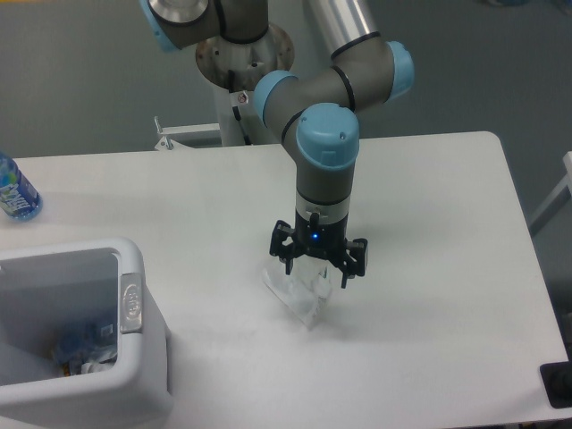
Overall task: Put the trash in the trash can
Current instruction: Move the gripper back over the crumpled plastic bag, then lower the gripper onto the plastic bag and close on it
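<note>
A crumpled clear plastic wrapper point(298, 295), part of the trash, lies on the white table point(429, 223) near the middle. My gripper point(315, 278) points straight down over the wrapper's right part. Its black fingers point(345, 277) are spread, so it is open, with the wrapper still well below them. The light-grey trash can point(134, 304) stands at the front left, about two hand's widths left of the wrapper. Inside it lies some trash with blue and clear parts point(79, 347), partly hidden by the can's wall.
A bottle with a blue label point(14, 191) stands at the table's far left edge, behind the can. A black object point(559, 384) shows at the lower right corner. The arm's base mount point(234, 63) rises behind the table's far edge.
</note>
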